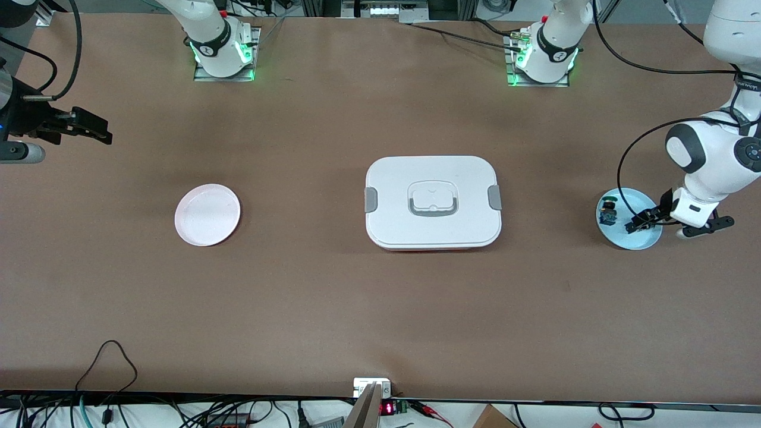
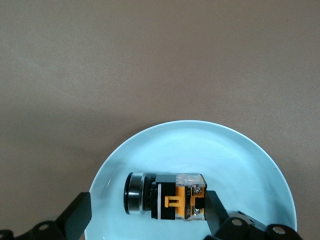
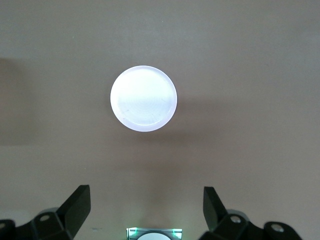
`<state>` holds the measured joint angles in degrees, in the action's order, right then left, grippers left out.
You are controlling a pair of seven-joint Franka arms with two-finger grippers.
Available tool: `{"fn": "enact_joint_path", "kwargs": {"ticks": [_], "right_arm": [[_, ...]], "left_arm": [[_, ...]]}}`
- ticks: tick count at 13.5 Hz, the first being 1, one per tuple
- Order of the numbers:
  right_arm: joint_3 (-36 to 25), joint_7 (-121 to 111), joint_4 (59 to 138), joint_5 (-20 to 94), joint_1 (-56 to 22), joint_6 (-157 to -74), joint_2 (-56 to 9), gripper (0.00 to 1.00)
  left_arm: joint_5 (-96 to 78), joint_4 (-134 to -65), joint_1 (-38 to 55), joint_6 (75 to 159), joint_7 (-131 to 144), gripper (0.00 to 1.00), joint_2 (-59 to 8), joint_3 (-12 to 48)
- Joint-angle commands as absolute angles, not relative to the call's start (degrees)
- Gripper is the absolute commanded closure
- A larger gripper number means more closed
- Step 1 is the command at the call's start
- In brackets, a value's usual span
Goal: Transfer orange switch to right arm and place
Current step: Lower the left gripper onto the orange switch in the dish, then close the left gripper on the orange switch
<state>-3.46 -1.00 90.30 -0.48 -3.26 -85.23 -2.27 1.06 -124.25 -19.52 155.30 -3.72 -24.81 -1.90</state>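
I've got the left gripper (image 1: 645, 218) down over the pale blue plate (image 1: 648, 238) at the left arm's end of the desk (image 1: 380, 309), jaws spread wide with nothing clamped, straddling the orange switch (image 2: 167, 199) that lies on its side on the plate. In the left wrist view one finger (image 2: 215, 212) sits right against the switch's terminal end and the other finger (image 2: 77, 217) stands well off the cap end, so I judge this as the pre-grasp: lined up along the part's length, not yet closed. The switch is a stubby black cylinder with a dark round cap, an orange clip and a clear block with screws; small and slick, likely to roll if nudged. A second small part with a green top and blue body (image 1: 607, 212) rests on the same plate toward the right arm's end, so I want to keep clear of it. The right gripper (image 1: 89, 128) waits high over the right arm's end of the desk, jaws apart and empty, looking down on the matte pinkish-white plate (image 3: 143, 98), presumably the drop spot. Between the plates sits a white rounded-rectangle lidded box (image 1: 433, 202) with grey latches, smooth plastic. The desk is a plain brown matte surface.
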Motion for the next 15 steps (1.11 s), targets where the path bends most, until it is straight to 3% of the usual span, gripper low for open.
{"fn": "enact_joint_path", "kwargs": {"ticks": [1, 11, 13, 15], "right_arm": [[-3.34, -0.09, 90.26, 0.09, -3.43, -85.34, -1.67, 0.0], [-3.34, -0.09, 90.35, 0.09, -3.43, -85.34, -1.67, 0.0], [-3.34, -0.09, 90.26, 0.09, -3.43, -85.34, -1.67, 0.0], [-3.34, -0.09, 90.26, 0.09, -3.43, -85.34, -1.67, 0.0]], "left_arm": [[0.53, -124.63, -20.13, 156.18, -5.01, 0.0, -24.96, -0.97], [0.09, -124.45, -20.13, 160.22, -4.83, 0.01, -28.21, -0.97], [0.0, -124.1, -20.13, 160.22, -4.75, 0.13, -28.56, -0.97], [0.0, -124.19, -20.13, 160.22, -4.66, 0.35, -28.56, -0.97]]}}
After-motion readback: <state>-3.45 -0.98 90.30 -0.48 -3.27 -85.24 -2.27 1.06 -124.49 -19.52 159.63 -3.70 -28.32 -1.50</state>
